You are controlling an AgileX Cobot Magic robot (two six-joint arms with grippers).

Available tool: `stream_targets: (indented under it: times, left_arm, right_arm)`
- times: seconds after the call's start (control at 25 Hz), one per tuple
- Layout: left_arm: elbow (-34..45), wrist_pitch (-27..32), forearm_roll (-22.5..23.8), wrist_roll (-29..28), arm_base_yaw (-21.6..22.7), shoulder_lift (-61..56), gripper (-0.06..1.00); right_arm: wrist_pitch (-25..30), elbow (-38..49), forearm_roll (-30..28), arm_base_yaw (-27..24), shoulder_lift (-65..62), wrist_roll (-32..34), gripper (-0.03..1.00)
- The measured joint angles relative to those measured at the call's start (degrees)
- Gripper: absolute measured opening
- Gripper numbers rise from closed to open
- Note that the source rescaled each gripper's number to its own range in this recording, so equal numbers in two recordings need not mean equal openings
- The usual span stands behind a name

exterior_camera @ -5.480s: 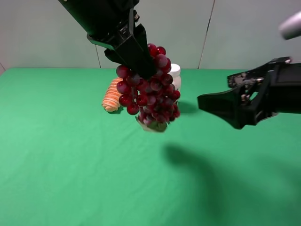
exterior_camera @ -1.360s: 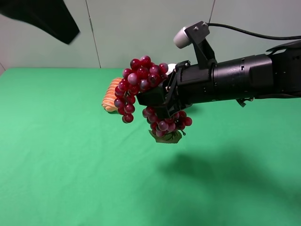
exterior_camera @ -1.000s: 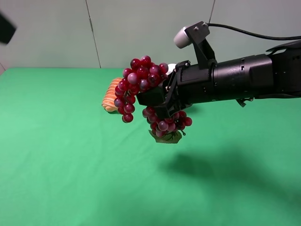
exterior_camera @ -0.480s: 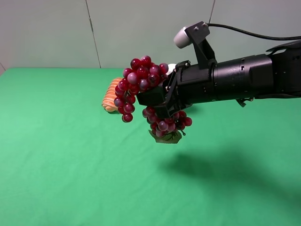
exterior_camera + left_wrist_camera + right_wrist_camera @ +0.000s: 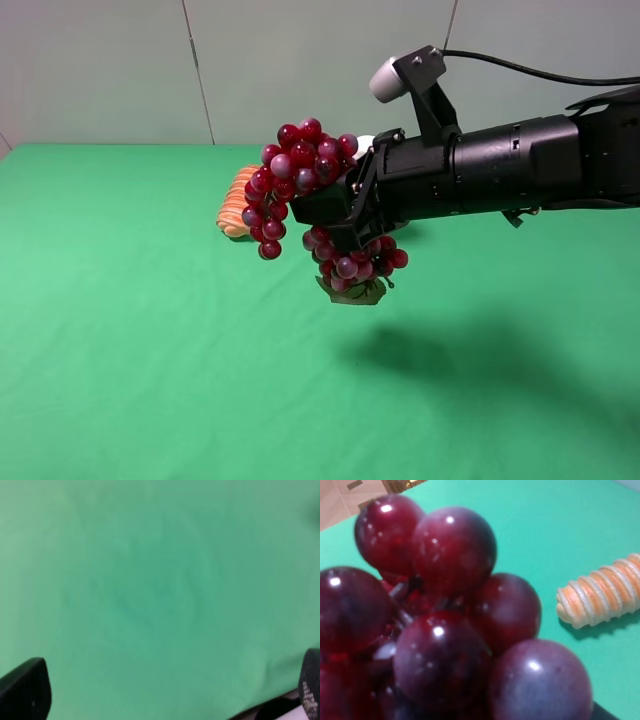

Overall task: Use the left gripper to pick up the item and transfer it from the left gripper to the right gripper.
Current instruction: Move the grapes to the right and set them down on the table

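Observation:
The item, a bunch of dark red-purple grapes (image 5: 300,160), hangs in the air above the green table, its green leaf (image 5: 360,293) at the low end. My right gripper (image 5: 335,215), on the black arm with the grey block, is shut on the middle of the bunch. The grapes fill the right wrist view (image 5: 440,630). My left gripper (image 5: 167,692) is out of the exterior high view. In the left wrist view its fingertips (image 5: 25,692) stand wide apart over bare green cloth, holding nothing.
An orange-striped bread roll (image 5: 237,200) lies on the green cloth behind the grapes and also shows in the right wrist view (image 5: 600,597). A white bottle's cap (image 5: 365,143) peeks out behind the bunch. Grey wall panels stand behind the table.
The left arm, which held the grapes 5.5 s ago, has let go and drawn away up-left out of the exterior high view. The right gripper now holds the bunch and stays still.

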Motion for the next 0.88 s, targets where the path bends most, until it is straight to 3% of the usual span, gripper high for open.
stream_targets:
  times: [0.32,0.88]
  left_arm:
    - [1.5,-2.3,-0.7,5.1,0.0,-2.4,1.00]
    - [1.5,-2.6,-0.9,5.7,0.0,-2.4,1.00]
  right_arm:
    - [0.0,0.0,0.0,0.0,0.0,2.5,0.00]
    - [-0.3,0.0,0.0,0.0,0.0,4.3,0.00]
